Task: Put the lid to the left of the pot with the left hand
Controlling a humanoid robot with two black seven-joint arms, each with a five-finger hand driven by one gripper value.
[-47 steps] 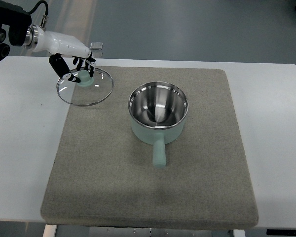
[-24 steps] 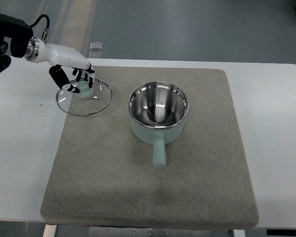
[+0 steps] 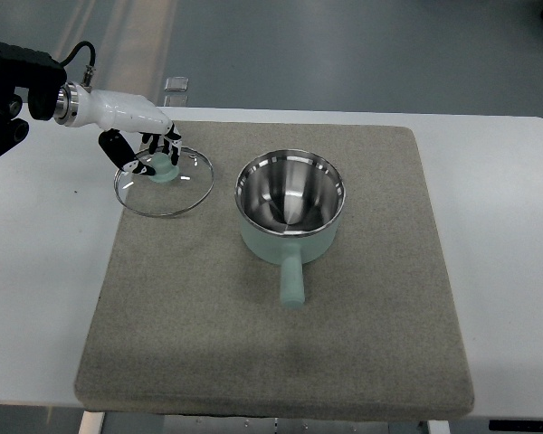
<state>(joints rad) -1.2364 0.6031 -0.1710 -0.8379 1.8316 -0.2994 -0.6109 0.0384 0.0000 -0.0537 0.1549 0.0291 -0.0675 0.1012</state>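
The glass lid (image 3: 164, 178) is a round disc with a metal rim and a pale green knob; it faces up, knob on top, and being round it has no long axis to speak of. It sits over the far left corner of the grey felt mat (image 3: 362, 344), its left rim at the mat's left edge, just left of the pot (image 3: 290, 210) and apart from it. The left hand (image 3: 145, 145) comes in from the table's far left side on a white forearm, and its dark fingers (image 3: 159, 147) are curled down around the lid's knob, pinching it from above, so the lid hangs or rests directly beneath the fingertips. The pot stands open near the mat's middle, steel inside, pale green outside, its handle pointing toward the near edge of the white table (image 3: 36, 271).
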